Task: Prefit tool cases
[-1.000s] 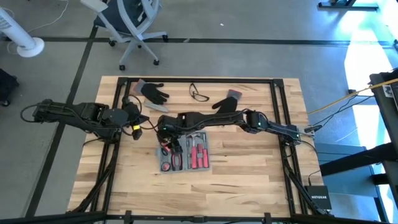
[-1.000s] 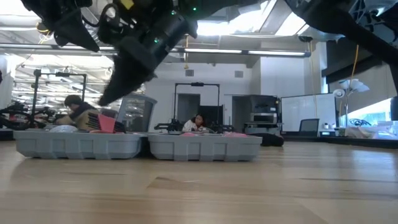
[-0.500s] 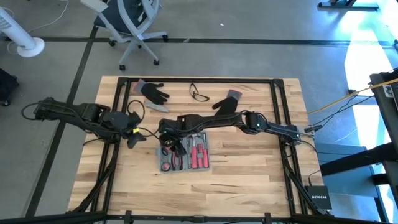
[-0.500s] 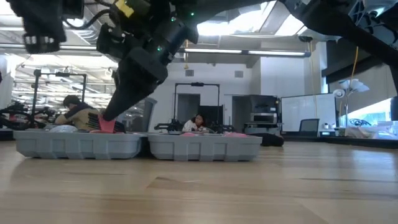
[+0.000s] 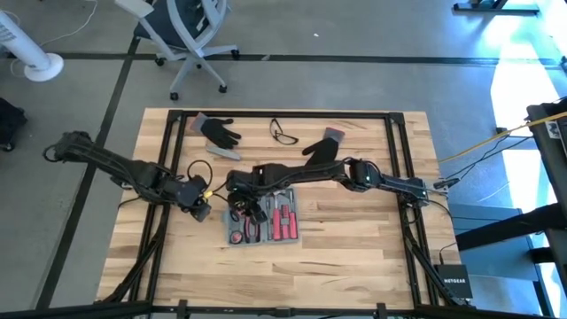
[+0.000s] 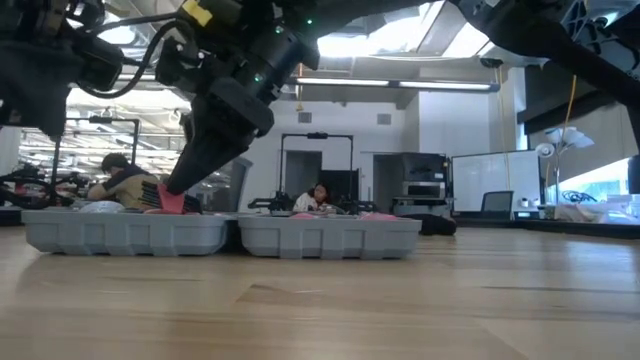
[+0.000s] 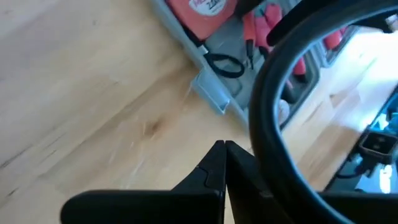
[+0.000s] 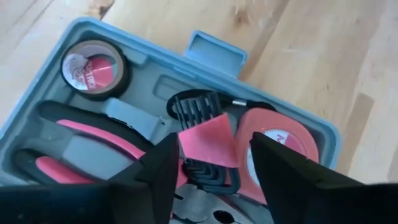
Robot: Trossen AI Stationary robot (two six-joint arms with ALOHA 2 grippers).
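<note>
Your right gripper [image 8: 211,163] hangs directly over the open tool case [image 5: 261,216], fingers parted around a pink card that stands among the hex keys in the case's left half. The case lies flat at mid-worktop [image 5: 354,248], a tape roll and pliers in its recesses. Your left gripper [image 5: 202,211], fingers pressed together, sits just beside the case's left edge. Black gloves [image 5: 218,129] lie beyond.
</note>
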